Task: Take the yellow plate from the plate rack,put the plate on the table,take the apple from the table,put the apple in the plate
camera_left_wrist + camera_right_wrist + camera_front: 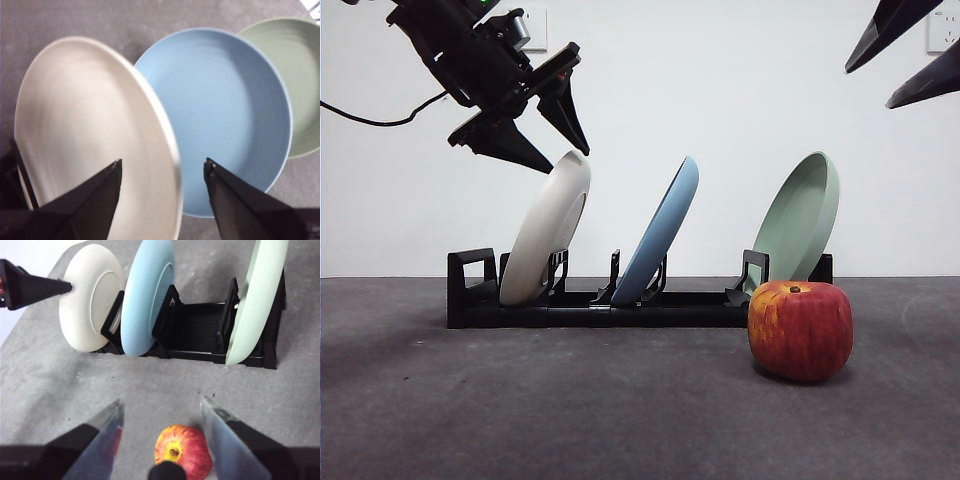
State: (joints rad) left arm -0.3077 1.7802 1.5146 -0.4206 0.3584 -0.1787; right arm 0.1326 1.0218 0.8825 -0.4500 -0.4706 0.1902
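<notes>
The left gripper (555, 140) hangs spread wide over the top rim of the yellow plate (546, 230), which leans in the end slot of the plate rack (470, 290). If the jaws close off-centre, the plate could likely slip or knock the blue plate (660, 232) beside it. The plate stands on edge, tilted, its back toward the blue one; the right gripper (162, 407) waits open above the apple (800, 328).

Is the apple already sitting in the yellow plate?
No, the apple rests on the table in front of the plate rack, while the yellow plate stands in it.
</notes>
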